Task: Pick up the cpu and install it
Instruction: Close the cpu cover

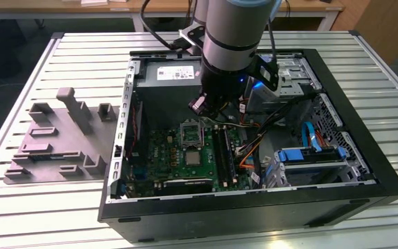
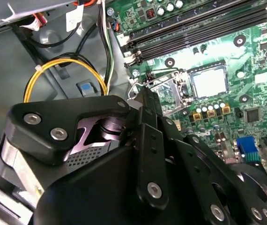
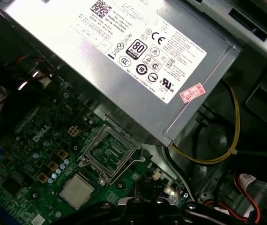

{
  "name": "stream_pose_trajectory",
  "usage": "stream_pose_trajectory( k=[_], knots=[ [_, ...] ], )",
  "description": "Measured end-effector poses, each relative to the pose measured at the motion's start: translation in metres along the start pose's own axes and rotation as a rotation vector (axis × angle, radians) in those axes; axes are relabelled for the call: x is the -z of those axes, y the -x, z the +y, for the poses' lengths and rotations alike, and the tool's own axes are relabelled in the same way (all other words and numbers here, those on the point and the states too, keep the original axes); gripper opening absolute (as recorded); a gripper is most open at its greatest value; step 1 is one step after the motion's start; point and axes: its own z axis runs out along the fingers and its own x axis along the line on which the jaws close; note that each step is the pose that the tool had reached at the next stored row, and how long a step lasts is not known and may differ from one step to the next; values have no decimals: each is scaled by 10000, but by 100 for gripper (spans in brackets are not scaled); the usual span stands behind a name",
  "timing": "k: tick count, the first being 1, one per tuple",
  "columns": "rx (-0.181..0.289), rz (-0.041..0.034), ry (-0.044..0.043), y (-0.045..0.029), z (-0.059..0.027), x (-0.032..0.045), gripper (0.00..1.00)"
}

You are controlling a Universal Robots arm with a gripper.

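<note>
Gripper (image 2: 145, 101): black linkage body in the second wrist view, poised above the motherboard (image 1: 185, 155); fingers are together. Nothing seen held.

One cpu (image 3: 77, 191): flat, silvery top up, lying in the socket on the motherboard just beside the open socket frame (image 3: 109, 152), apart from the gripper; also seen in the exterior view (image 1: 193, 157) and second wrist view (image 2: 210, 83). Square, no long axis; edges parallel to the socket's.

One socket frame, hinged lid raised, between cpu and power supply.

One power supply (image 3: 124, 61): grey box, white label, beyond the socket.

One computer case (image 1: 365, 171), open, on the slatted surface (image 1: 26, 207).

One grey fixture block (image 1: 57, 142) to the exterior view's left of the case.
</note>
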Motion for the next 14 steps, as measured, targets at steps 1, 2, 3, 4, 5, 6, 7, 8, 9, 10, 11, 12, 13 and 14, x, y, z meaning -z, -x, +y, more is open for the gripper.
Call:
stream_pose_trajectory(
  k=[1, 2, 3, 4, 5, 6, 7, 8, 9, 10, 11, 12, 13, 14],
  knots=[
    [-2, -1, 0, 6, 5, -20, 11],
    [-2, -2, 1, 13, 12, -41, 11],
    [-2, -2, 1, 19, 18, -60, 11],
    [-1, -2, 1, 22, 19, -75, 11],
    [-1, -1, 1, 22, 18, -87, 11],
    [0, -1, 1, 21, 16, -102, 11],
    [5, -1, 1, 20, 15, -117, 11],
    [30, 4, 4, 19, 13, -133, 11],
    [125, 18, 10, 18, 11, -146, 11],
    [309, 46, 22, 17, 10, -157, 11],
    [443, 66, 31, 17, 8, -169, 11],
    [481, 71, 33, 16, 6, -184, 11],
    [486, 72, 33, 16, 3, -201, 11],
    [487, 73, 33, 20, 0, -221, 11]
  ],
)
